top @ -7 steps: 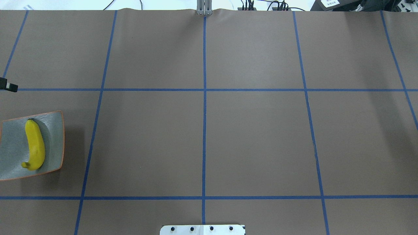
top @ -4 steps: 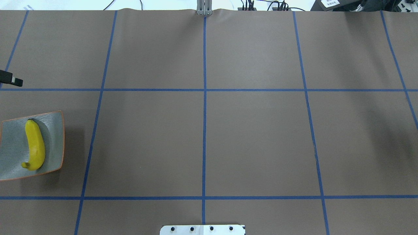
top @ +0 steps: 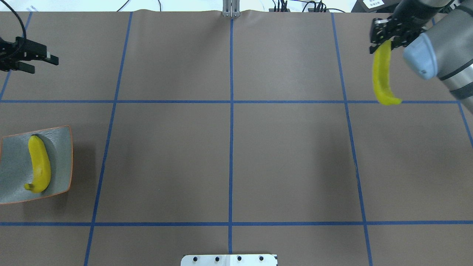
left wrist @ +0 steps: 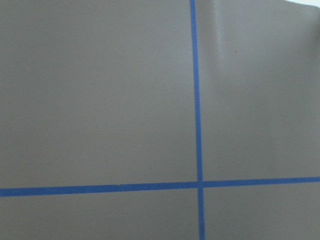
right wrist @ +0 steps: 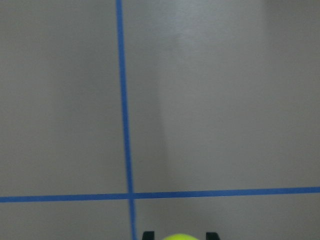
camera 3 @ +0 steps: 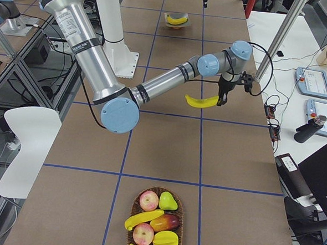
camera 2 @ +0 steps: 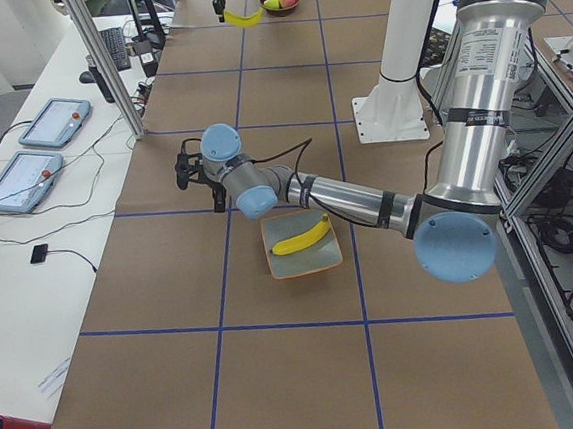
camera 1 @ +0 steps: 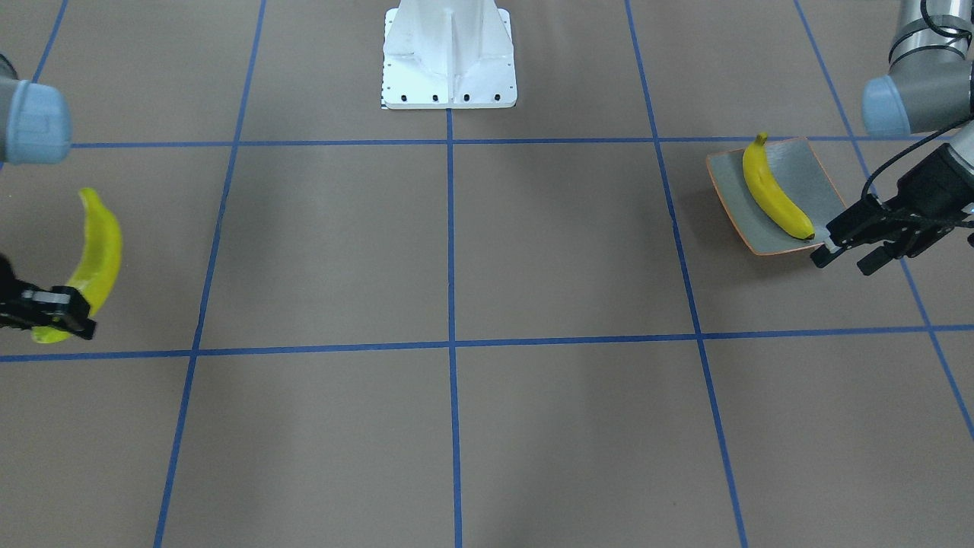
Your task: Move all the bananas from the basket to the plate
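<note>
One banana (top: 40,164) lies on the grey-green plate (top: 14,162) at the table's left edge, also seen in the front view as banana (camera 1: 775,194) on plate (camera 1: 825,183). My left gripper (top: 41,63) hovers beyond the plate, open and holding nothing. My right gripper (top: 384,37) is shut on the end of a second banana (top: 382,77), which hangs above the table's far right part. The right side view shows that banana (camera 3: 202,101) and the basket (camera 3: 156,190) at the table's right end, with two more bananas (camera 3: 144,218) in it.
The basket also holds apples (camera 3: 148,200), a pear and another yellow fruit. The robot's white base (camera 1: 449,57) stands at the near middle edge. Tablets (camera 2: 53,122) and cables lie on the bench beyond the far edge, beside a metal post (camera 2: 103,65).
My left gripper has moved away from the plate toward the far edge and further into view. The right arm has come into the overhead view carrying a banana.
</note>
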